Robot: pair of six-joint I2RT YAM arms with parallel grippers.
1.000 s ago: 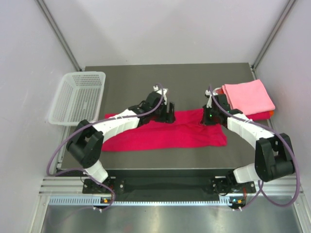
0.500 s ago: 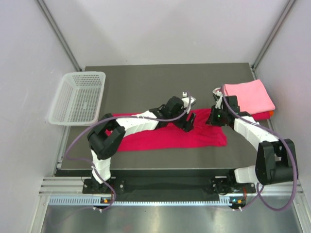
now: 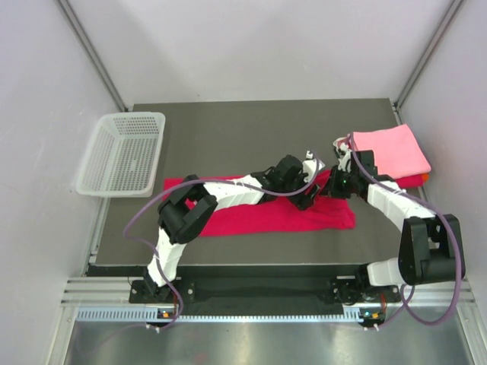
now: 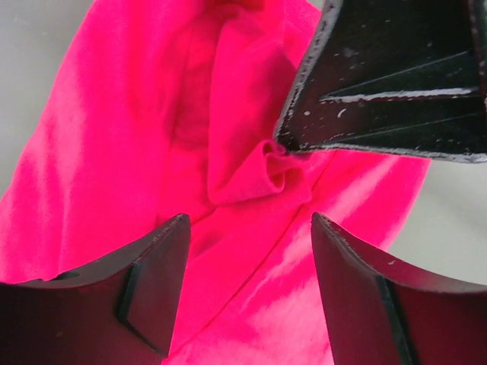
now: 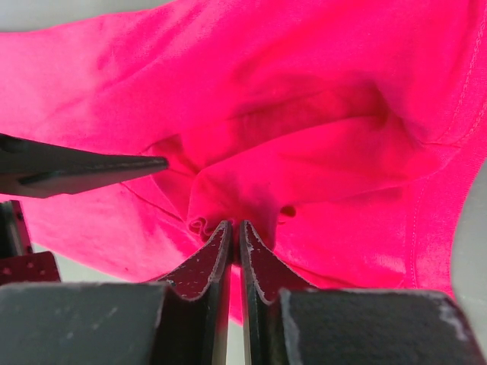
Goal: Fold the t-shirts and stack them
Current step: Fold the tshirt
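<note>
Crimson-magenta cloth t-shirt (image 3: 251, 217) along near edge of dark table (image 3: 228, 129), right gripper (image 5: 234, 228) pinching its fold (jaws together), left gripper (image 4: 249, 220) spread open

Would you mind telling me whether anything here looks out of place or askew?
Only mildly: the folded pink t-shirt stack juts past the right edge of the table, and the white basket hangs over its left edge.

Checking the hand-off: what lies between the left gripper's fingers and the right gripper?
Only a bunched fold of the crimson t-shirt, which the right gripper pinches; the left gripper is open, not gripping it. The left wrist view shows this.
</note>
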